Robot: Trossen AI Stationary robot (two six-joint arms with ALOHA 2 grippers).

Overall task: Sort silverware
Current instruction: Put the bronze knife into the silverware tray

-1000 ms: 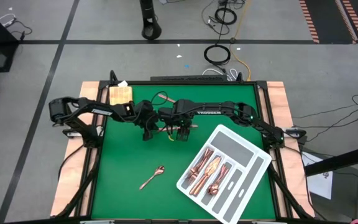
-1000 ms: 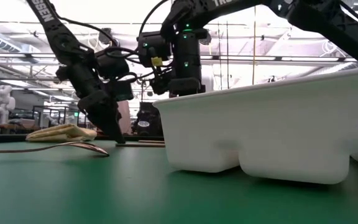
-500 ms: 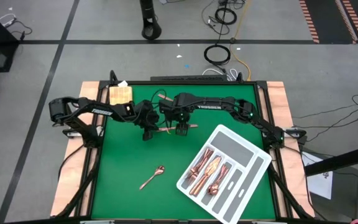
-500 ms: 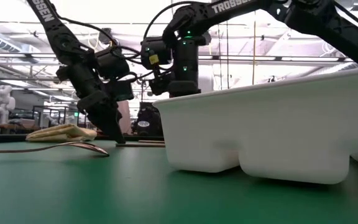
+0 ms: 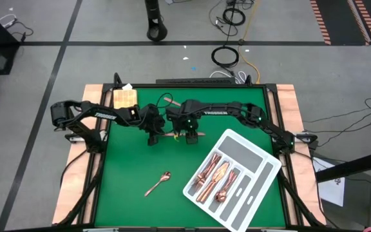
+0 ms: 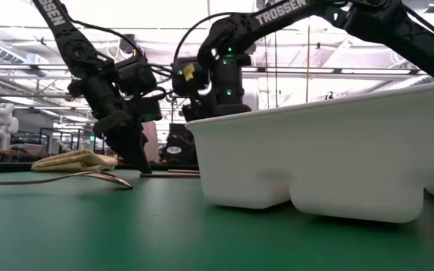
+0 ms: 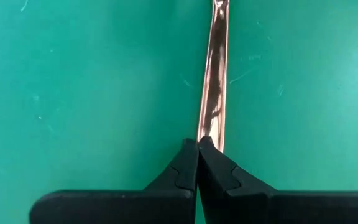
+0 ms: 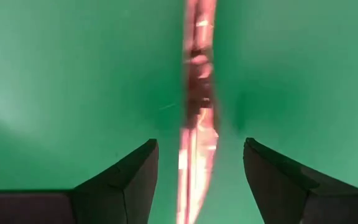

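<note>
Left arm: reaches in from the table's left edge, wrist angled down. Left gripper [image 7: 197, 146] pressed closed, tips touching the green mat at the end of a copper utensil [image 7: 214, 81] lying flat; whether it pinches that end cannot be told.

Right arm: stretched across from the right side. Right gripper [image 8: 199, 163] spread wide, one finger either side of the same utensil, not gripping.

Spoon [image 5: 158, 183]: lies alone on the mat, nearer the front.

Tray [image 5: 253, 154]: white, divided, set at an angle front right; several copper pieces [image 5: 212, 178] inside.

Yellow cloth [image 5: 124, 97]: folded, back left corner.

Room: grey floor, cables.
</note>
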